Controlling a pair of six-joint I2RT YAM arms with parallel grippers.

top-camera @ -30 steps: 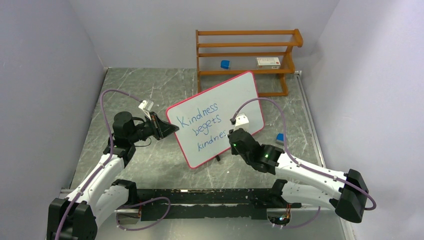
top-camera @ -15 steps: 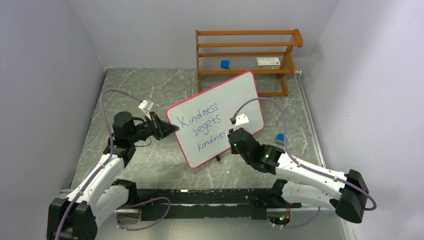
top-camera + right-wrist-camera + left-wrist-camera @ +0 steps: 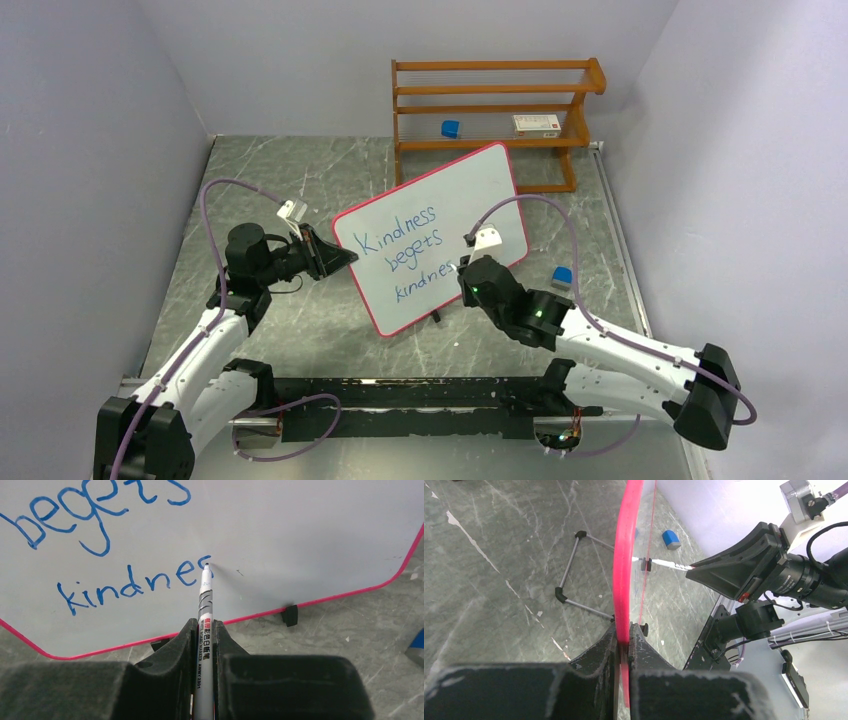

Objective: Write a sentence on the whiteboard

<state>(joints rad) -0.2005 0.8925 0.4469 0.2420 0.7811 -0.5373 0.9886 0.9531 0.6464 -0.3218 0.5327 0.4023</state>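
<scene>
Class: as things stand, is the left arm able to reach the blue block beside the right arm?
Probably not: the left hand is clamped on the whiteboard rim, and the board stands between it and the blue block.

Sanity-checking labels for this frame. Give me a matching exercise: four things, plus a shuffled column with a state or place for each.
Things:
1. left gripper
2. right gripper
3. marker
4. white box

States or places:
A. on the wooden rack
B. shut on the red rim of the whiteboard
C. tip at the end of the third line of the sentence
D. shut on the marker

Pairs: 1-B; 2-D; 3-C; 4-A
</scene>
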